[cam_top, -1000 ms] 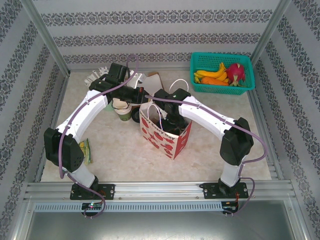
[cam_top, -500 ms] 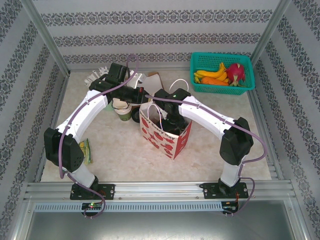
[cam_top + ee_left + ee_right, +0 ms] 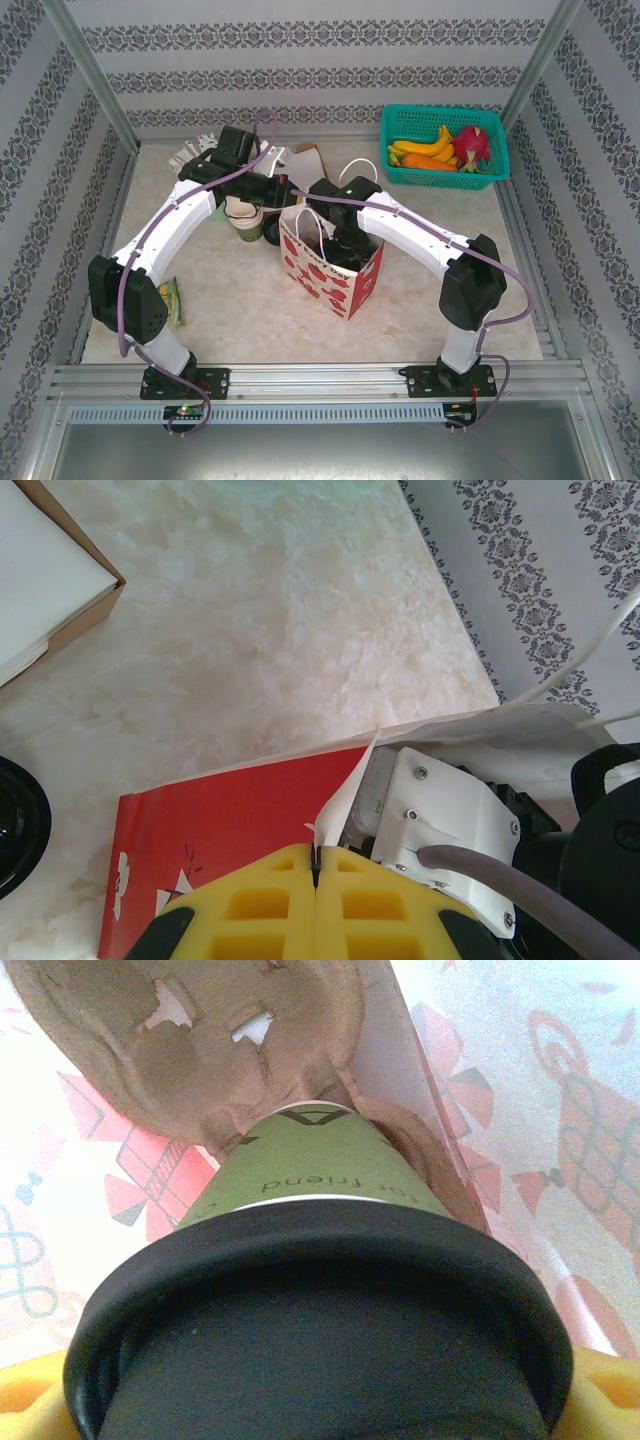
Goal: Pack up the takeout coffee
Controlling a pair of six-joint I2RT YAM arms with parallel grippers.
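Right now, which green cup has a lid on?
The takeout coffee held by the right gripper inside the paper bag: it wears a black lid; the stacked green cups outside are lidless.

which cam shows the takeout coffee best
Right wrist: the takeout coffee is close up, black lid and green wall, in the right claw. Top view: the bag, right arm over its mouth. Left wrist: the bag's red side.

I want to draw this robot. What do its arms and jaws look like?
Both the left arm and the right arm have smooth white shells with chunky black joints. A thin purple cable loops along each one. The jaws are bright yellow blocks with square hollows.
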